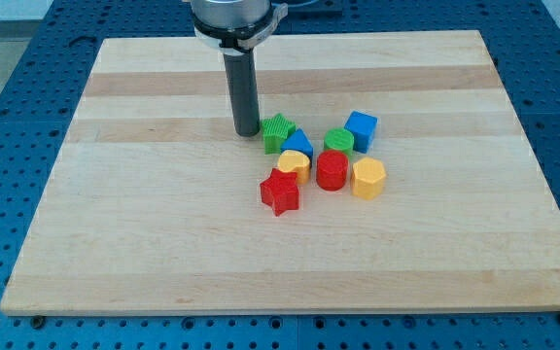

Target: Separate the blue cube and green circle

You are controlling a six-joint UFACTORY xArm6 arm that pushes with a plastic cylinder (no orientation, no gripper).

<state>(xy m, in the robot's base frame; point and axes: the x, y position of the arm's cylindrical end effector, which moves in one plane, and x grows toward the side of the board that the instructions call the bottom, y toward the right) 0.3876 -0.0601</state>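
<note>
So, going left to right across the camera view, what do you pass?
My tip → green star → blue triangular block → red cylinder → blue cube, touching the green circle. The red star, yellow heart and yellow hexagon overlap these.

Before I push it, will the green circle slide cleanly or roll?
The green circle stands on its flat end, so it should slide, not roll. It seems to touch the blue cube, so a push could drag that along. My tip sits far left, beside the green star.

surface: pale wooden board (pixel 163 243) | beneath: blue perforated table (pixel 8 117) | light: even, soft shadows
</note>
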